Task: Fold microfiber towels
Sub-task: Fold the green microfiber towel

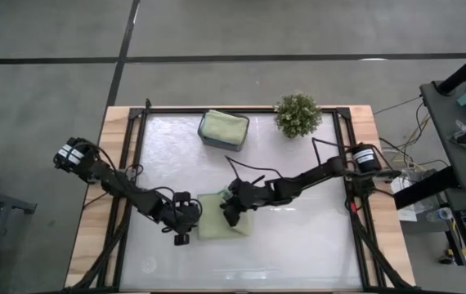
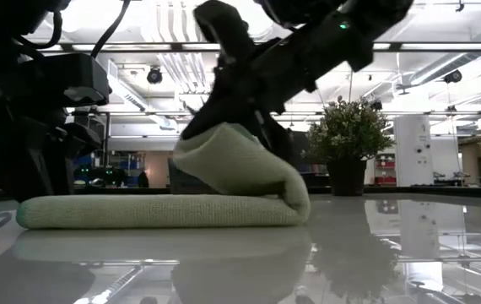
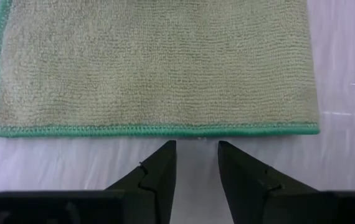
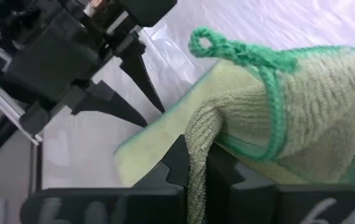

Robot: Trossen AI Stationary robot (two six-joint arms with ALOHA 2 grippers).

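Near the front middle of the counter point(image 1: 298, 245) lies a light sage green towel point(image 1: 221, 222), half folded, its right edge lifted and curling over. That edge is pinched tight in the right gripper point(image 1: 231, 217), while the left gripper point(image 1: 182, 238) waits just off the towel's left hem, fingers narrowly parted on nothing. Such cloth looks light, limp and clingy; it should sag wherever unsupported, so a stitched corner or hem seems the best hold. Toward the back, a small dark grey tray point(image 1: 207, 140) holds another folded green towel point(image 1: 223, 126), beside a potted plant point(image 1: 297, 114).
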